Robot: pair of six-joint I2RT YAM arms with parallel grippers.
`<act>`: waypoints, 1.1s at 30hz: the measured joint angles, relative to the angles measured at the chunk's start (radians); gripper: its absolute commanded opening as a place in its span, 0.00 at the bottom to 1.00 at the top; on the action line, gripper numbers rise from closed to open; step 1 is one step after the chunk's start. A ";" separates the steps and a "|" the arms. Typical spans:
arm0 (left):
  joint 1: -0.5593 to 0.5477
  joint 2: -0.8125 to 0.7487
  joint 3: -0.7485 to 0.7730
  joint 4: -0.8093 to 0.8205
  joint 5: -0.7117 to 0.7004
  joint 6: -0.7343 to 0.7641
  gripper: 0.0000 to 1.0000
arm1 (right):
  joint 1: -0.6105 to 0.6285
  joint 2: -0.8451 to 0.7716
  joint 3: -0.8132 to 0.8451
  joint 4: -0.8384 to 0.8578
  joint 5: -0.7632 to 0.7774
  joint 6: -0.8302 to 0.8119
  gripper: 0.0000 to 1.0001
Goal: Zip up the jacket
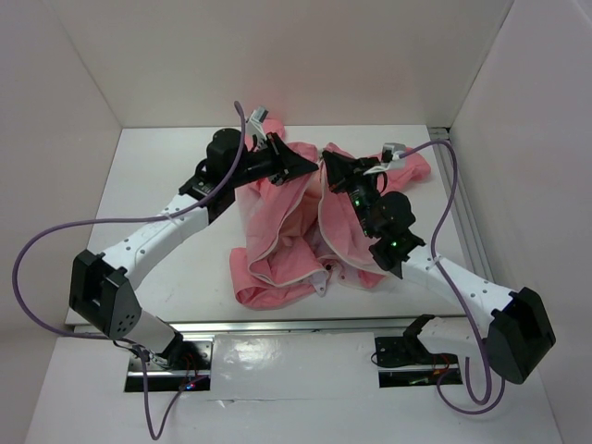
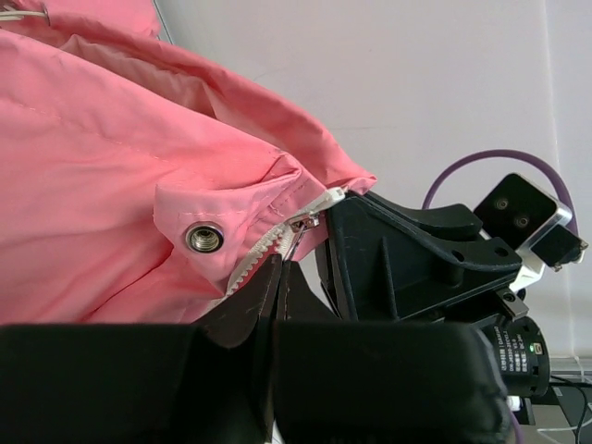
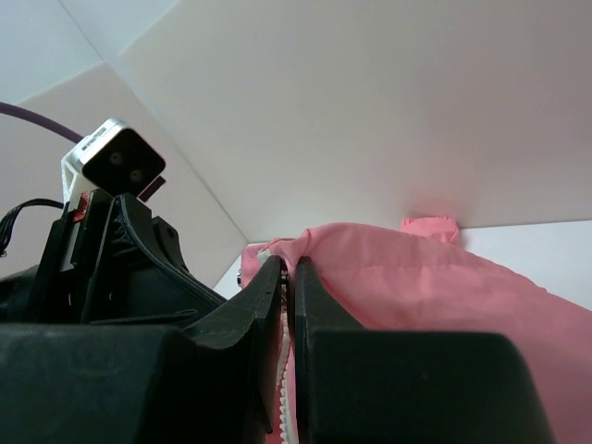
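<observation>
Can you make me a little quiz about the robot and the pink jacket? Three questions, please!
1. True or false: the jacket is zipped all the way shut.
2. In the left wrist view, which shiny thing sits beside the zipper teeth? A) a metal snap B) a coin C) a bell
3. Fill in the blank: the left end effector and the right end effector are both ____ on the jacket's zipper edge.

Key: 1 false, because the front lies open and shows the paler lining. 2 A. 3 shut.
</observation>
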 measured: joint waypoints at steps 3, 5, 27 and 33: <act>-0.001 0.000 0.004 -0.002 -0.002 0.001 0.08 | 0.000 0.000 0.001 0.000 0.000 0.000 0.00; -0.001 0.001 0.016 -0.011 -0.002 0.003 0.12 | 0.000 0.000 0.003 0.001 0.002 0.000 0.00; -0.036 0.021 0.021 -0.118 -0.018 -0.075 0.00 | -0.003 0.024 0.089 0.065 0.029 -0.023 0.00; -0.032 0.023 -0.019 -0.117 -0.003 -0.074 0.00 | -0.003 0.024 0.113 0.083 0.021 -0.055 0.00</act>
